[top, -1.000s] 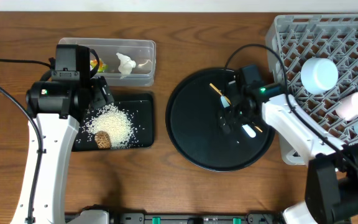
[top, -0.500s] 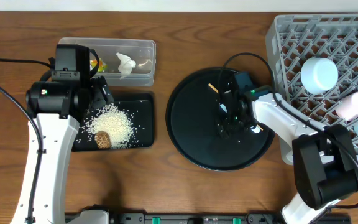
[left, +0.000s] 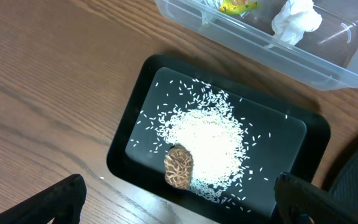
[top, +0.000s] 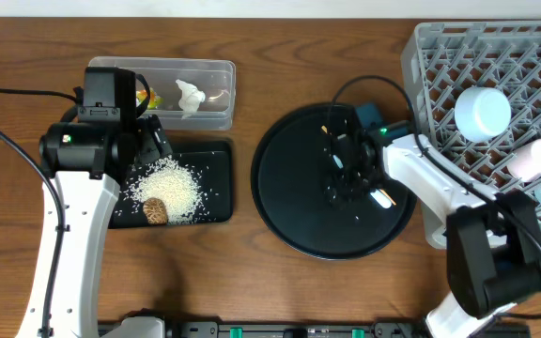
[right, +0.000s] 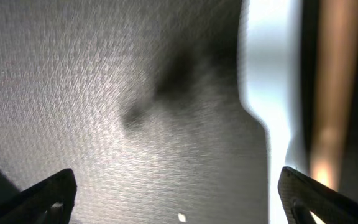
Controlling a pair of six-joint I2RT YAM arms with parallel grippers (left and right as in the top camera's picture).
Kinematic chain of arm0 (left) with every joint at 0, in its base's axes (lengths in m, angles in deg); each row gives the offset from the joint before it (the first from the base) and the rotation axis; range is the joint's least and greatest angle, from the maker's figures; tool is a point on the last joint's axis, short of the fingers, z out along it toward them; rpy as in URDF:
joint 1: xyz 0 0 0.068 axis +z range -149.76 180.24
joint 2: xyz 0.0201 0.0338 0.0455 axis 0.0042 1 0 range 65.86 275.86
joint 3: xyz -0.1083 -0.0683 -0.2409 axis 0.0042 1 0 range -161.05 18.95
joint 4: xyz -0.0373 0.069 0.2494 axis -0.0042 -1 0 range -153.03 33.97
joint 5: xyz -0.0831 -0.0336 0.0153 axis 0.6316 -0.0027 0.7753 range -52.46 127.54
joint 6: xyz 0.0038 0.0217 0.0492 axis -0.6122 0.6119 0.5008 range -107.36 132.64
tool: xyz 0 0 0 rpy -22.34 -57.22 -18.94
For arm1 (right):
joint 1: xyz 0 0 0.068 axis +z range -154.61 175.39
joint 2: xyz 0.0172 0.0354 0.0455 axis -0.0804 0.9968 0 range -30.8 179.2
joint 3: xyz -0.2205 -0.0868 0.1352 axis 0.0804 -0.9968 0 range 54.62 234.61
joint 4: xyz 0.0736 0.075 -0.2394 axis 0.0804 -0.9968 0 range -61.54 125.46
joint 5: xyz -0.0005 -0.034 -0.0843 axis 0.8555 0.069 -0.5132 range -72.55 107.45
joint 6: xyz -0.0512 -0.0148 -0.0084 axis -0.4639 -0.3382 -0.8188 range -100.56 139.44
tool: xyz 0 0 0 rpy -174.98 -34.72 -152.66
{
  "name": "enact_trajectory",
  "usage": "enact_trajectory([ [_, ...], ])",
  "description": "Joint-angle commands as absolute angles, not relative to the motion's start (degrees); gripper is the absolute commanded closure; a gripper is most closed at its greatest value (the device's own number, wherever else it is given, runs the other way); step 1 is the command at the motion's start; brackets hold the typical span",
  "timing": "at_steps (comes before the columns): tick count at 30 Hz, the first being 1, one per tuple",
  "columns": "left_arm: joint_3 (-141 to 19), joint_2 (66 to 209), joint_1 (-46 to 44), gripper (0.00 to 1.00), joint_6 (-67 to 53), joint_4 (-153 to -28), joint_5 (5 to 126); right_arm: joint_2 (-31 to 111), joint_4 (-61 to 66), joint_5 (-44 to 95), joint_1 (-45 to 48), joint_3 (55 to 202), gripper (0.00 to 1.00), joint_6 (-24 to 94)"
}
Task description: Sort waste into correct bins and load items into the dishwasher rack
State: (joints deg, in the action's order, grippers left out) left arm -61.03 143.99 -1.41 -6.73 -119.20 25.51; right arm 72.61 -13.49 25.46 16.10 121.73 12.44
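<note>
Black round tray [top: 289,207] under the right claw [top: 346,178], spread and empty; left claw [left: 182,199] likewise, above the rice [left: 207,140].

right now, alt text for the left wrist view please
A shallow black rectangular tray on a wooden table holds a heap of loose white rice grains and a small brown food lump. Beyond it, a clear plastic tub holds a crumpled white tissue and a yellow-green wrapper.
</note>
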Motion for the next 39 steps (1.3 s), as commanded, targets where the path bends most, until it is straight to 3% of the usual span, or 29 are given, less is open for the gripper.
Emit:
enact_trajectory([
  [1,-61.14,144.2,-1.43,0.02,-5.84,-119.49,24.85,70.86,-13.58,18.46,15.75,123.06,0.01,11.15],
  [39,-61.14,144.2,-1.45,0.02,-5.84,-119.49,24.85,76.2,-8.27,27.01,15.84,117.49,0.05,10.58],
])
